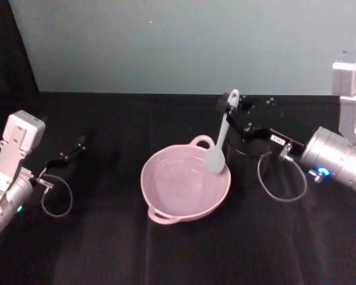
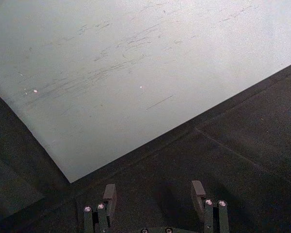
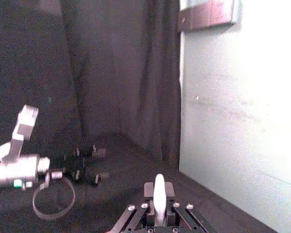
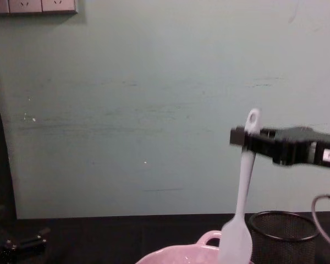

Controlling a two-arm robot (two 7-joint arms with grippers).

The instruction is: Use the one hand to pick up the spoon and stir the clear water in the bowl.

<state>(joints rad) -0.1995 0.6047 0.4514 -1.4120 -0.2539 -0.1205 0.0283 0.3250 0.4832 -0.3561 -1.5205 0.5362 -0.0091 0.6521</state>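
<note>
The right tool pinches the spoon near its handle end, scoop hanging over the bowl's rim nearest the mesh cup. So high a grip could let the spoon swivel or slip. Left tool, well left of the bowl, gapes empty.

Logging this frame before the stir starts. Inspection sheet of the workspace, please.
Surface: table under black cloth, no spills seen.
Job's things: pink bowl at centre, clear water inside; white spoon hangs upright, scoop over the bowl's right rim.
Clutter: black mesh cup just right of the bowl.
Grippers: right gripper shut on the spoon's handle near the top; left gripper open, parked at far left.
Cables: a loop at each wrist, right and left, both clear of the bowl.
Surroundings: pale wall behind, outlet plate upper left.
</note>
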